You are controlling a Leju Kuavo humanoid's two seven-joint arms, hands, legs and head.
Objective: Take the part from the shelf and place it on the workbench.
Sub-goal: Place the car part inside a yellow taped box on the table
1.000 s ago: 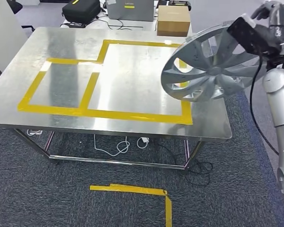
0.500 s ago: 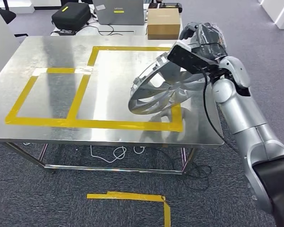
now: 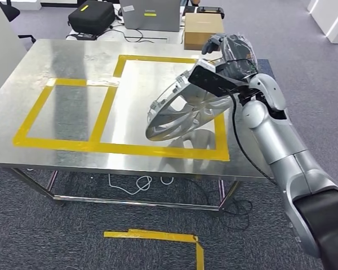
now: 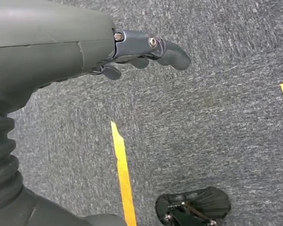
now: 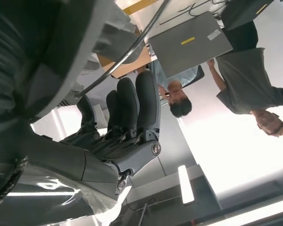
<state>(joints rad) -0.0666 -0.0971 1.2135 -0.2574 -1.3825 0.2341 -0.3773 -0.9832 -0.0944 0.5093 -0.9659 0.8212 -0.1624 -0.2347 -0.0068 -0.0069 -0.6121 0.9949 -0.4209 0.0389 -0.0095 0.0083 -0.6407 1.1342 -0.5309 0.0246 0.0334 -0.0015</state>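
Now, left hand (image 4: 140,49): hangs idle over the carpet, fingers loosely apart, holding nothing.
Workbench (image 3: 74,62): its yellow-taped square marks the drop zone.
Part (image 3: 182,112): tilted, lower rim near the front middle of the taped square, angled for setting down.
Right hand (image 3: 228,50): fingers clasp the part's upper rim.

Probably an office-lab: grey carpet (image 3: 39,225), steel workbench (image 3: 74,152), laptop (image 3: 150,14).

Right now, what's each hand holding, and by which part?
The right hand grips the silver wheel cover by its far rim, tilted over the workbench. The left hand holds nothing.
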